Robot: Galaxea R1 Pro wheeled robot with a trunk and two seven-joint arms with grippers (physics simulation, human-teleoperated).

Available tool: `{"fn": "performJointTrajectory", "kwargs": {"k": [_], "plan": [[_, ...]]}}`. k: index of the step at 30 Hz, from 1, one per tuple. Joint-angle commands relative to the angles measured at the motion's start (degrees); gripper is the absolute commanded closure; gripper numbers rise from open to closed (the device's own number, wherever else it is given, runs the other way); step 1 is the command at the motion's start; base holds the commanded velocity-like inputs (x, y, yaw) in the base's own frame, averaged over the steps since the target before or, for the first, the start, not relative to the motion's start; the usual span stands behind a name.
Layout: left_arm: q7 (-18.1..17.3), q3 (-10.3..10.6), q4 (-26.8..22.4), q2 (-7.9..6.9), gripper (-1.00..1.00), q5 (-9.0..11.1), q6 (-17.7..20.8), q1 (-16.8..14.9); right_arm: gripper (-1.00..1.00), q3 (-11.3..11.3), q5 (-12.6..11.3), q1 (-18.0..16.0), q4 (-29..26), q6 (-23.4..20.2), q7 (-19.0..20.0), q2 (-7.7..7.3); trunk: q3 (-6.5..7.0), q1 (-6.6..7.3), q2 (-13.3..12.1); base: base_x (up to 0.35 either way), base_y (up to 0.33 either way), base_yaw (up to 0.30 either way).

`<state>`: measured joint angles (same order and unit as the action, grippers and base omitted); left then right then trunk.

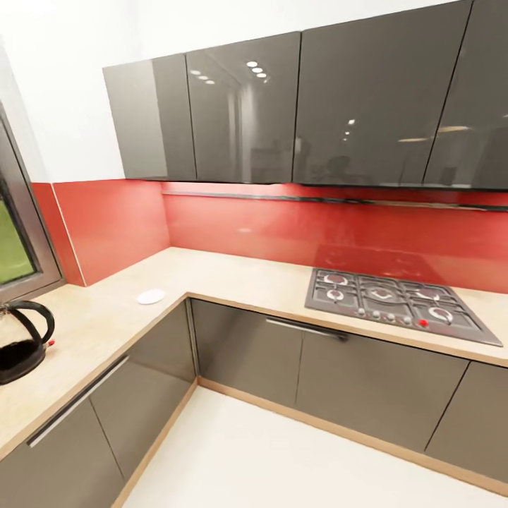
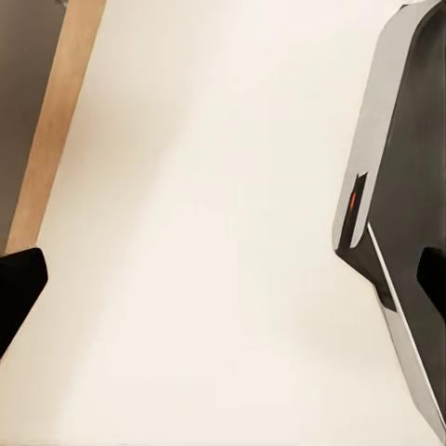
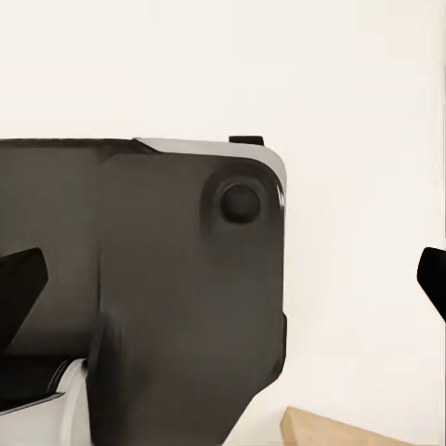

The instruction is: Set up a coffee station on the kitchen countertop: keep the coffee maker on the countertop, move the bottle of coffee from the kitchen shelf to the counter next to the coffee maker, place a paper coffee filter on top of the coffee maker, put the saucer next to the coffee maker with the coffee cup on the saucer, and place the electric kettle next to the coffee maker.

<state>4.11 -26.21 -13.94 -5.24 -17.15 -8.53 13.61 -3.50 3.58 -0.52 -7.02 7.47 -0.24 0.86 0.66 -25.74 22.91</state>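
Robot in transit at the corner of the light beige wood-grain surface (image 1: 233,275), both grippers empty.

Head view: the small white round saucer (image 1: 151,296) lies near the surface's inner corner, the clear glass kettle with black handle (image 1: 22,346) well apart from it; a careless turn could clip the surface's edge. Left wrist view: left gripper (image 2: 223,279) wide open over pale floor. Right wrist view: right gripper (image 3: 223,283) likewise, probably above the robot's base.

Ahead of me the light beige wood-grain worktop (image 1: 233,271) turns a corner. On its left run stands the clear glass electric kettle (image 1: 22,340); the small white round saucer (image 1: 151,296) lies nearer the corner, the steel gas hob (image 1: 395,302) well right.
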Motion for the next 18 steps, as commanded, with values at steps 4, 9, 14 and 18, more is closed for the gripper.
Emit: {"fn": "performJointTrajectory", "kwargs": {"k": [4, 9, 14, 18], "plan": [[0.10, -0.33, -0.03, -0.02, -1.00, -0.60, -0.17, 0.01, -1.00, -0.36, 0.37, -0.01, 0.07, 0.18, -0.02, 0.02, 0.00, -0.04, 0.01, 0.283, -0.209, 0.279], [0.10, -0.33, -0.03, -0.06, -1.00, -0.60, -0.17, 0.01, -1.00, -0.36, 0.37, -0.01, 0.06, 0.22, -0.02, 0.02, 0.00, -0.04, 0.01, 0.283, -0.209, 0.279], [0.10, -0.33, -0.07, 0.00, -1.00, -0.60, -0.24, 0.01, -1.00, -0.36, 0.37, -0.01, 0.06, 0.21, -0.02, 0.02, 0.00, -0.04, 0.01, 0.277, -0.209, 0.279], [0.13, -0.33, -0.13, -0.03, -1.00, -0.44, -0.25, 0.01, -1.00, -0.36, 0.37, -0.01, 0.07, 0.23, -0.02, 0.02, 0.00, -0.04, 0.01, 0.166, -0.236, 0.279]]}}
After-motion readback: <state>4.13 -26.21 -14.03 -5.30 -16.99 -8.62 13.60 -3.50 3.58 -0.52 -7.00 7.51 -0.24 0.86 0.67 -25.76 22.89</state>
